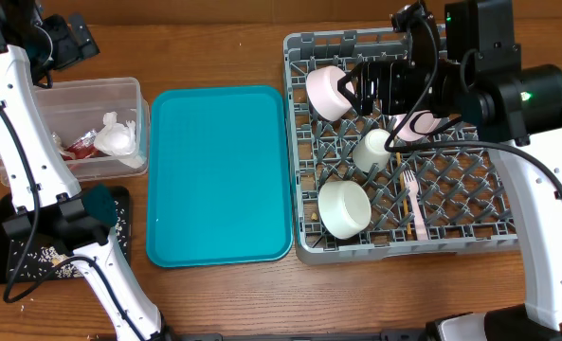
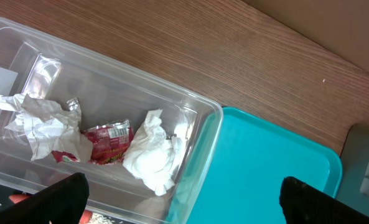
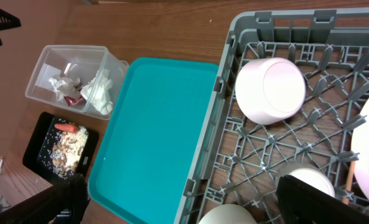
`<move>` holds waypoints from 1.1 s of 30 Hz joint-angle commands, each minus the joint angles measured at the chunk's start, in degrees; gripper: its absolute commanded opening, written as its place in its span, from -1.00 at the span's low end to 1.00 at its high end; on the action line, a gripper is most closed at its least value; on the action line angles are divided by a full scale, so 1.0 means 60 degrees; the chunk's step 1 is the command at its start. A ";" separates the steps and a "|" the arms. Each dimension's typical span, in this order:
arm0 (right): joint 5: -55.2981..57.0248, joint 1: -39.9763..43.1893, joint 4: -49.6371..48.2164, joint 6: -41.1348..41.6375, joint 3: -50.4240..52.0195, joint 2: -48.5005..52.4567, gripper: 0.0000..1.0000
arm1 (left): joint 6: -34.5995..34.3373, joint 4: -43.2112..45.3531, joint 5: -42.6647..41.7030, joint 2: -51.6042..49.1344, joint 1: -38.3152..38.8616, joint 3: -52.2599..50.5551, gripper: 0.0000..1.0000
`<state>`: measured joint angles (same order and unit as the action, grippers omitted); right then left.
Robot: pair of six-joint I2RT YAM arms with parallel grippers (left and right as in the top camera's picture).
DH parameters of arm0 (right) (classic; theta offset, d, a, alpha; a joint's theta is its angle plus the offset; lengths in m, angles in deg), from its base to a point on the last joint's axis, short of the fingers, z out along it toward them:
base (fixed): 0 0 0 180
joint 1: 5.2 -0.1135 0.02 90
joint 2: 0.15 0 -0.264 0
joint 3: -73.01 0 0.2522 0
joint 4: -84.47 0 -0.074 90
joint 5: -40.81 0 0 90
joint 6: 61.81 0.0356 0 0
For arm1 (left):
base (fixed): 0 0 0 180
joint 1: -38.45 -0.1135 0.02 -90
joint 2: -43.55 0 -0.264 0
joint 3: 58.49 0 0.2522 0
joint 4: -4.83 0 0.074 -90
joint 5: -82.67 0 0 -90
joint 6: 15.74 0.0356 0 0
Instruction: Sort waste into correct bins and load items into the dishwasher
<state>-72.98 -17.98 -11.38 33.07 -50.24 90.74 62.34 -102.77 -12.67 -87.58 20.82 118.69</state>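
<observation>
Your flat teal plastic tray [image 1: 219, 175] is bare. On its left, the clear plastic tub [image 1: 91, 83] holds the crumpled white napkins [image 2: 152, 152] and the red foil packet [image 2: 106, 142]. By the teal tray's lower left corner, the shallow black tray [image 1: 4, 242] holds the little orange carrot [image 3: 66, 128] and the beige crumbs [image 3: 69, 149]. On its right, the big grey plastic dish rack [image 1: 404, 248] holds two pale pink bowls [image 1: 328, 90] [image 1: 344, 208], the small white cup [image 1: 373, 149], the white plastic fork [image 1: 415, 204] and the round pink plate [image 3: 368, 137]. Your left gripper [image 2: 181, 186] and right gripper [image 3: 181, 186] both gape wide with nothing in them. I think the job looks just about done.
</observation>
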 commanded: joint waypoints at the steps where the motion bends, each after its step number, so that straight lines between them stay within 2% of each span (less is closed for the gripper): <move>1: -0.0106 -0.0007 -0.0044 -0.0004 -0.0197 -0.0146 1.00 | -0.0087 0.0004 -0.0073 0.0197 0.0004 -0.0022 1.00; 14: 0.0106 -0.0007 0.0098 -0.0036 -0.0189 -0.0135 1.00 | -0.0087 0.0000 -0.0073 0.0197 0.0004 -0.0022 1.00; 18: 0.0561 -0.0007 0.0368 -0.0106 -0.0189 -0.0659 1.00 | -0.0087 0.0000 -0.0073 0.0197 0.0004 -0.0022 1.00; 22: 0.0841 -0.0007 0.0266 -0.0113 -0.0189 -0.1683 1.00 | -0.0087 0.0004 -0.0073 0.0197 0.0004 -0.0022 1.00; 28: 0.2266 0.0004 -0.0058 -0.0423 0.0066 -0.3756 1.00 | -0.0087 0.0004 -0.0073 0.0197 0.0004 -0.0022 1.00; 33: 0.2277 0.0233 -0.0936 -0.1512 0.1781 -0.5767 1.00 | -0.0087 0.0004 -0.0073 0.0197 0.0004 -0.0022 1.00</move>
<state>-61.55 -17.74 -14.68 28.61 -46.15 61.50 62.34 -102.77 -12.67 -87.58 20.82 118.69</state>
